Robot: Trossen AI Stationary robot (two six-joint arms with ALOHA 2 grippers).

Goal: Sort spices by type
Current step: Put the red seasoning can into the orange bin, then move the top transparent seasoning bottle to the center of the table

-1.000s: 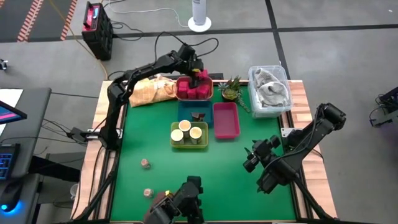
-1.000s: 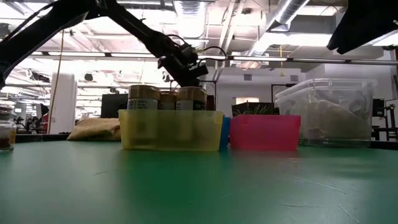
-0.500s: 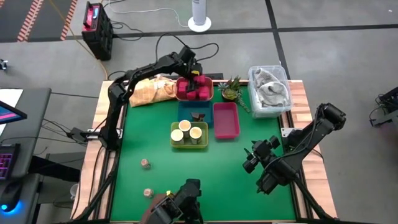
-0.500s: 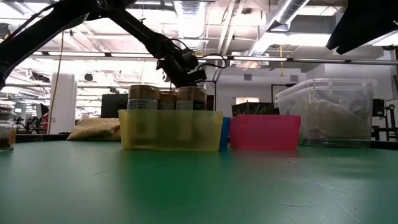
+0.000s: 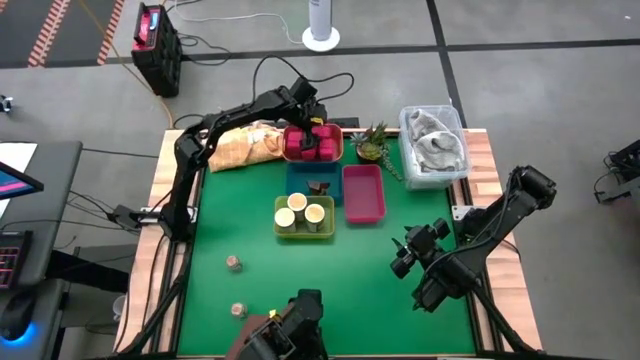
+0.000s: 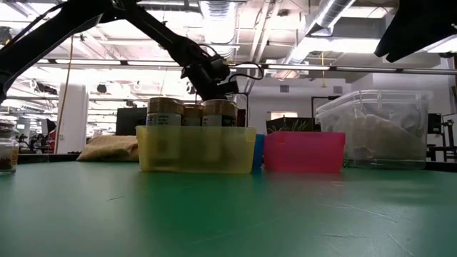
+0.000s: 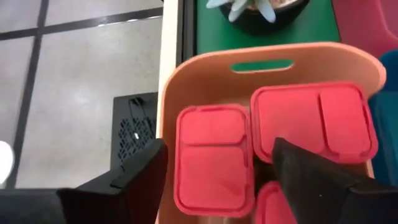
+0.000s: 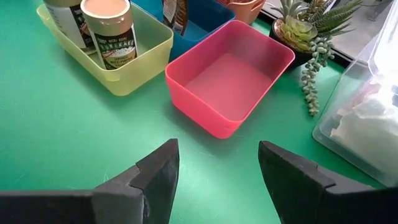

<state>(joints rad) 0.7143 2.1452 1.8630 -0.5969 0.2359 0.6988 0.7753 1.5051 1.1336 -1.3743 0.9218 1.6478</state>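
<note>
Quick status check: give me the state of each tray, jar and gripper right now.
Left gripper: open, empty, above the orange tray.
Right gripper: open, empty, over bare table.
Orange tray: holds pink packets.
Yellow tray: holds cream-topped jars, upright.
Pink tray: empty.
Blue tray: holds a dark piece.
Two small jars: loose on table.

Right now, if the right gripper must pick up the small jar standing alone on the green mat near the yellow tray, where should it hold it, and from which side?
Grip the small jar across its round body, probably from straight above: it stands upright with open mat all around.
</note>
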